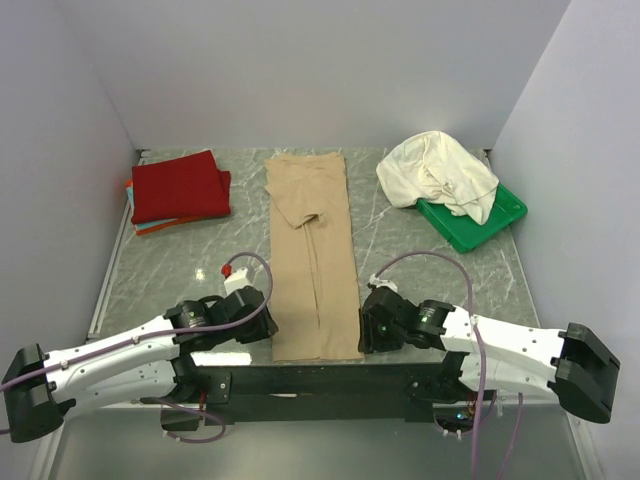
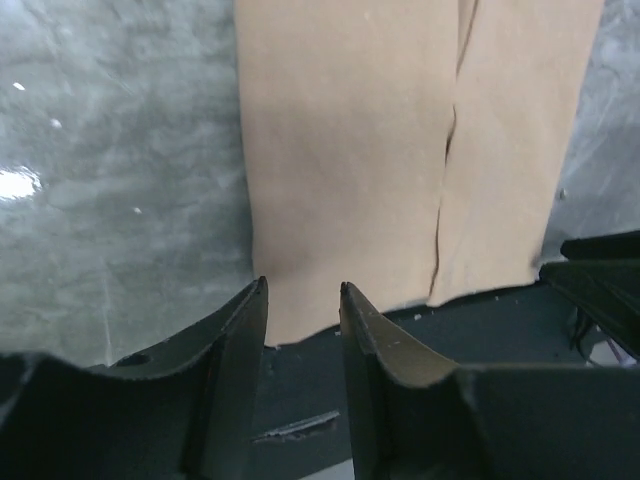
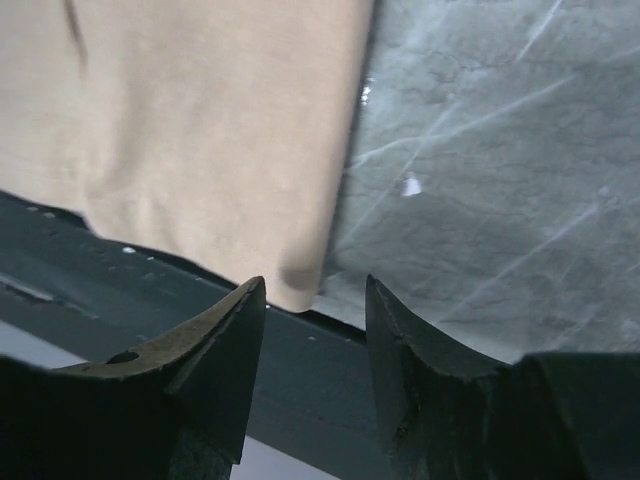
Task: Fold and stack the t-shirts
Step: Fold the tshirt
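Both arms, the left arm (image 1: 120, 355) and the right arm (image 1: 500, 345), reach low and converge inward. The left gripper (image 2: 303, 290) and the right gripper (image 3: 315, 285) point mostly down, tilted, jaws parted.

Tan t-shirt (image 1: 312, 255): soft matt cloth, smooth, few creases. Cream t-shirt (image 1: 435, 172): matt cloth, much wrinkled. Red t-shirt (image 1: 180, 187): matt cloth, flat. Worktop (image 1: 170, 275): grey-green stone look, polished, light reflections. Tray (image 1: 475, 232): green plastic, slight shine. Left tool (image 2: 303, 290), right tool (image 3: 315, 285): black, matt, hard plastic look.
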You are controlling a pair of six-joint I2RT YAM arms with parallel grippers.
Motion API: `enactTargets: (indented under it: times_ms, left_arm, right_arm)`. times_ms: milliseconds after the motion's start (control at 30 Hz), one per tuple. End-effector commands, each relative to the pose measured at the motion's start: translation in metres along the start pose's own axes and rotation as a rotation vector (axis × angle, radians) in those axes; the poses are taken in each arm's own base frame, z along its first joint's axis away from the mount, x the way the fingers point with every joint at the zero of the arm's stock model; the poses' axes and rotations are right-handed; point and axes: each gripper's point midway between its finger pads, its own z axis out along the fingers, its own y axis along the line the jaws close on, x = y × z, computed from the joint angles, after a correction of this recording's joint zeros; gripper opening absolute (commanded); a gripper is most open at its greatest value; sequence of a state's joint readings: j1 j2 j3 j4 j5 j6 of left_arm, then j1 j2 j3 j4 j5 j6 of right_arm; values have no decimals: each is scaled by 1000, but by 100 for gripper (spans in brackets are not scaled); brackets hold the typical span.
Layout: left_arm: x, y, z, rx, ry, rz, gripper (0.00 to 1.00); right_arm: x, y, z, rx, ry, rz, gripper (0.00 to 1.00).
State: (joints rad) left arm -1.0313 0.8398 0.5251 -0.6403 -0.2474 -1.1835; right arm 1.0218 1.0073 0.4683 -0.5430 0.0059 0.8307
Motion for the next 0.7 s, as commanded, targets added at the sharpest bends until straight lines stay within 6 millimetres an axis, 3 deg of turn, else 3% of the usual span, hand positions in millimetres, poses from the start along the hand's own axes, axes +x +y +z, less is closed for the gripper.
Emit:
enactTargets:
  times_ms: [0,133,467,667]
  left_arm:
    - [18,7,0,-13,47,-36,41]
    - [32,11,2,-27,79,-42,41]
    - [44,16,8,-36,109,-51,41]
    - [48,18,10,-29,121,-62,41]
  right_arm:
    - [-3,8,-4,-36,-21,20,52]
    - [7,9,2,-35,22,13,50]
    - [18,13,12,-27,63,1,43]
    - [22,10,18,-3,80,-2,31]
